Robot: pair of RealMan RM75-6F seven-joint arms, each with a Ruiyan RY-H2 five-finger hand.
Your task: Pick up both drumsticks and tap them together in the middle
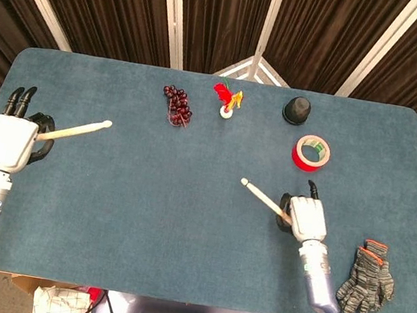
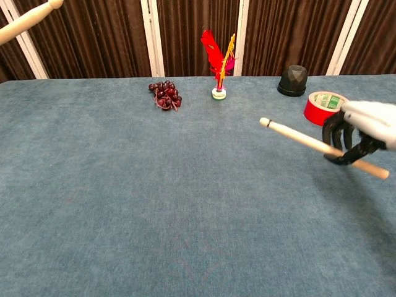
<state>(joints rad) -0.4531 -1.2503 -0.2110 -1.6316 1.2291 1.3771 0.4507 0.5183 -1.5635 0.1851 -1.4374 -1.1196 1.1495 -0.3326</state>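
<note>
Two pale wooden drumsticks are held above the blue table [image 1: 185, 200]. My left hand [image 1: 13, 140] grips one drumstick [image 1: 76, 130] at the table's left end, its tip pointing right toward the middle. In the chest view only that drumstick's tip [image 2: 25, 20] shows at the top left. My right hand [image 1: 306, 217] holds the other drumstick [image 1: 264, 199] at the right, tip pointing up-left. In the chest view this drumstick [image 2: 312, 144] is lifted off the cloth in my right hand [image 2: 365, 129], tilted with its tip highest.
At the back lie a bunch of dark grapes [image 1: 177, 104], a red feathered shuttlecock [image 1: 227, 101], a black cap [image 1: 298, 109] and a red tape roll [image 1: 312, 152]. A pair of grey work gloves [image 1: 366, 280] lies near the right front edge.
</note>
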